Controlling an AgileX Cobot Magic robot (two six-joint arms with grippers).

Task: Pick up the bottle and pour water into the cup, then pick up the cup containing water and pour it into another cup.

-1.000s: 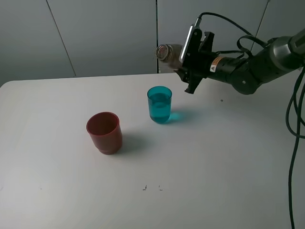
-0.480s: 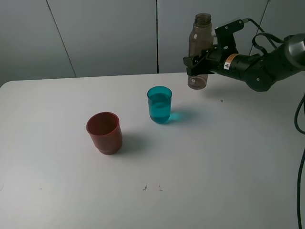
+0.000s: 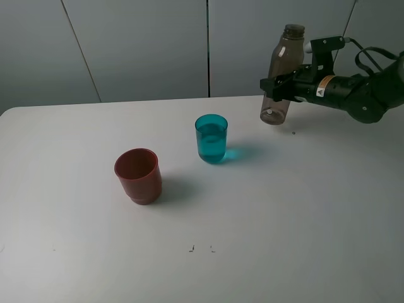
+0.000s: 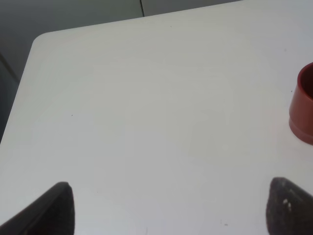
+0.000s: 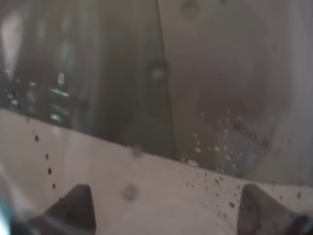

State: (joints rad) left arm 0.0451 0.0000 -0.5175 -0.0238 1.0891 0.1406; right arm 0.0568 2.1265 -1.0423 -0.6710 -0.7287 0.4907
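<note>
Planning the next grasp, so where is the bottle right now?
In the exterior high view, the bottle is held near-upright in the right gripper over the far right of the table, behind and right of the teal cup.

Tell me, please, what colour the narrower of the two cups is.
The cup is translucent teal-blue, and it shows best in the exterior high view.

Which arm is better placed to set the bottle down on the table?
Right: the right gripper holds the bottle; the left gripper hangs open, away from it, near the red cup.
</note>
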